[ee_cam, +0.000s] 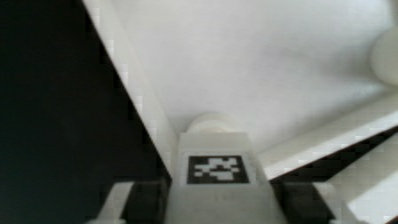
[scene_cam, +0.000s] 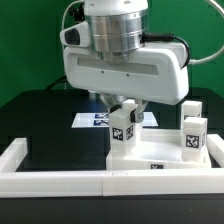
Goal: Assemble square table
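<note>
White plastic square tabletop (scene_cam: 150,158): lies against the border wall (scene_cam: 60,182). Two legs (scene_cam: 192,132) stand at its right corners (seemingly fitted). Gripper (scene_cam: 124,108): closed on a third leg (scene_cam: 123,128), upright over the slab. Fourth leg: not visible.
</note>
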Action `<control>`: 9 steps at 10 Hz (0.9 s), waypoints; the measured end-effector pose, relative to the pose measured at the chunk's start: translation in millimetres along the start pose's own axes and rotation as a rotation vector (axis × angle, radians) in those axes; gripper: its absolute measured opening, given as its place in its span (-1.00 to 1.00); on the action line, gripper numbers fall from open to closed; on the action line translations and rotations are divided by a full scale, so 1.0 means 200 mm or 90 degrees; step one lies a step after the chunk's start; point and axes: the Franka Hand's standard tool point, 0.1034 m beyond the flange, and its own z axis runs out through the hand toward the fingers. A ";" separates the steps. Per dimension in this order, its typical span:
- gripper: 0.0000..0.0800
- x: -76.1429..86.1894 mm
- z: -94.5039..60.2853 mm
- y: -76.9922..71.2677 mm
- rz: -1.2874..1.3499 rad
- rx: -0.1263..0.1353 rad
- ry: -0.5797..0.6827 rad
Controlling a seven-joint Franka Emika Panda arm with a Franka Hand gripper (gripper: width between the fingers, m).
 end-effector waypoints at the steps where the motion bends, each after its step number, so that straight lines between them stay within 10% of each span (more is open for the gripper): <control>1: -0.27 0.00 0.00 0.00 0.042 0.000 0.000; 6: -0.27 -0.03 0.01 -0.03 0.238 -0.003 0.000; 9: 0.43 -0.03 0.01 -0.03 0.198 -0.005 0.000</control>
